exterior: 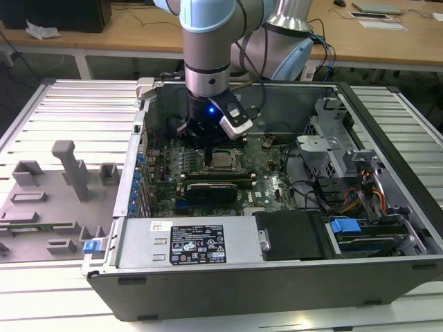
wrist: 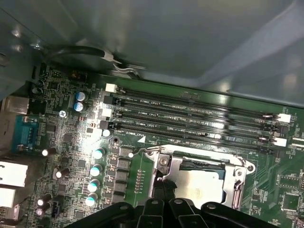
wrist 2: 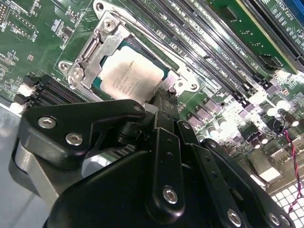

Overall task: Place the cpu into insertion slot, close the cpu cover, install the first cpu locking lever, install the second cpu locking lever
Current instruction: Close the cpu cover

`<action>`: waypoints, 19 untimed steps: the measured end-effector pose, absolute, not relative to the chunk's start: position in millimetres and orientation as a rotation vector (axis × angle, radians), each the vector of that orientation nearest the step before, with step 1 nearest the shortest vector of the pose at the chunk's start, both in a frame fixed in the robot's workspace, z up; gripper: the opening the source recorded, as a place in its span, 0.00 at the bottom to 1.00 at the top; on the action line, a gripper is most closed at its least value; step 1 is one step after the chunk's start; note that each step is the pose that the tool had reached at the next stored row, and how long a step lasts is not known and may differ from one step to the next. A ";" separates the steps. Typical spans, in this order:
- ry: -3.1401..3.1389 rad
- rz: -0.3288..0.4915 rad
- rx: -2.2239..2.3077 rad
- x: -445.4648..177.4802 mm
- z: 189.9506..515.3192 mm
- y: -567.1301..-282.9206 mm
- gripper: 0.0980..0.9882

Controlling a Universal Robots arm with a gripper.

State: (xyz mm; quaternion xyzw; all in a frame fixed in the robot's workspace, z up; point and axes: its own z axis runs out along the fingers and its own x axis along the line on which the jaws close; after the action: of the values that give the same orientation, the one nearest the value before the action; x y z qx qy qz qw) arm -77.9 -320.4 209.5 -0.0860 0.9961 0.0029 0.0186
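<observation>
Small square cpu with silvery-grey metal top [wrist 2: 130, 76] sitting flat in black-framed insertion slot [wrist: 199, 165] on green motherboard [wrist 2: 38, 42]. Silvery metal cpu cover with square window [wrist 2: 97, 45] lying shut over chip edges. Black gripper [wrist 2: 163, 102] reaching down at cover's edge, fingers clenched together, nothing showing between them. Judging lever step in hand; cannot tell whether thin wire lever [wrist: 199, 151] is latching. Advising: pressing slowly and straight down, guiding lever under its hook, avoiding long black memory slots [wrist 2: 213, 52].
</observation>
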 end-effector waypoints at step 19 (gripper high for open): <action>3.069 0.097 -0.294 -77.8 207.8 -324.9 0.01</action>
State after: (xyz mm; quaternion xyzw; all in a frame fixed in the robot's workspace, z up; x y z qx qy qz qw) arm -77.8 -324.9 207.8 -0.0954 0.9945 0.0314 0.0286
